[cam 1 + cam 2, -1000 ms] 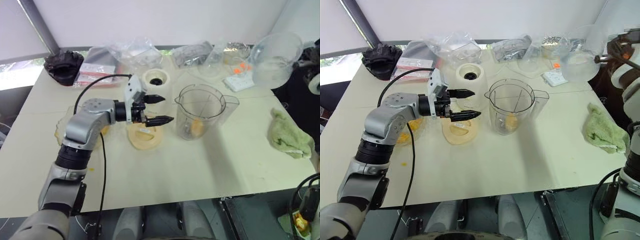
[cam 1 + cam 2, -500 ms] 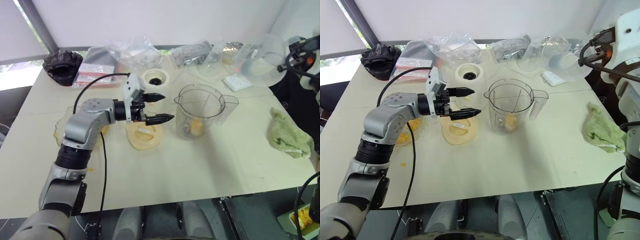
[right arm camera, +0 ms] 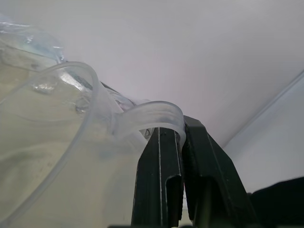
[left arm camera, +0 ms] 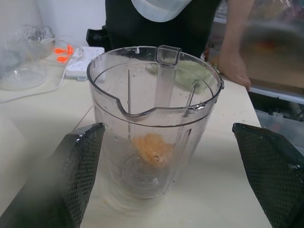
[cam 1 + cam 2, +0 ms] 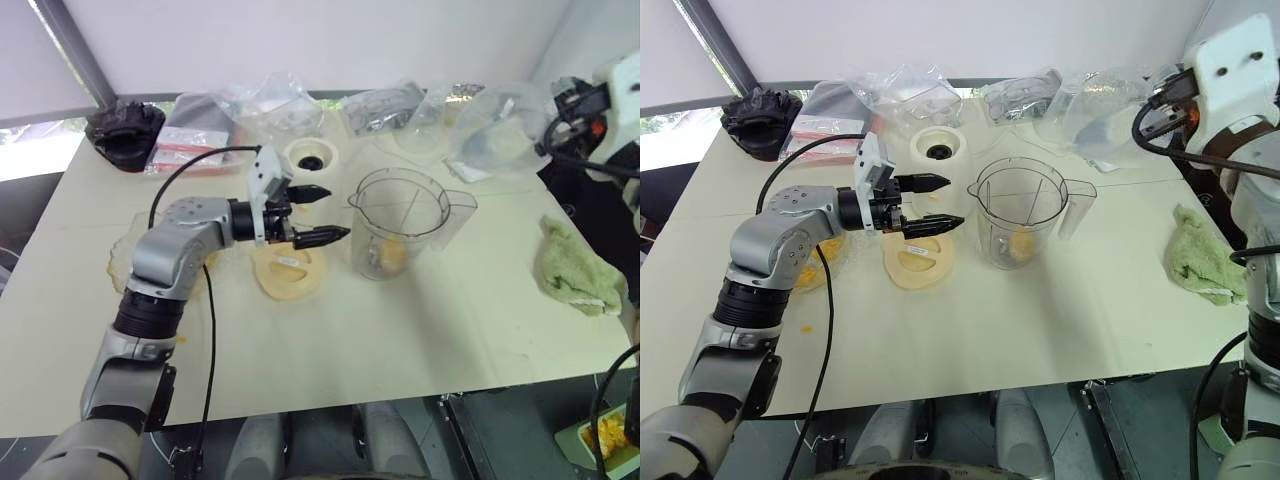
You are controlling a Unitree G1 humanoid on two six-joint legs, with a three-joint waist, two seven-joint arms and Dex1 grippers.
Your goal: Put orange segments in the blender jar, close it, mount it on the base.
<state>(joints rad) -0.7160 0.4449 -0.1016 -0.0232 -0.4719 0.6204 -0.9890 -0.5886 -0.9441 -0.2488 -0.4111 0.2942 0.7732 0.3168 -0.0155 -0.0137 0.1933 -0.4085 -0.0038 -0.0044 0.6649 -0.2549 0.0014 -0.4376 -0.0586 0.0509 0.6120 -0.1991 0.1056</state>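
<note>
right claw [image 3: 180, 137], clear container [image 5: 495, 135] carried leftward

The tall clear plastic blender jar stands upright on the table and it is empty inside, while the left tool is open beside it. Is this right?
Not quite. The tall clear plastic blender jar is not empty: the left wrist view shows one yellow-orange segment lying near its bottom. The rest holds: the jar stands upright on the cream table, and the left tool is open beside it.

The left arm [image 5: 175, 255] is built of rounded silver-grey metal shells joined by black ribbed collars, with a thin black cable [image 5: 195, 165] looping from wrist to elbow. Its hand [image 5: 310, 215] carries a white angular camera block [image 5: 268, 180] and two tapered black fingers [image 4: 76, 175] (their inner pads cross-hatched). The right arm's wrist [image 5: 1230, 70] wears a white boxy housing with black cables.
</note>
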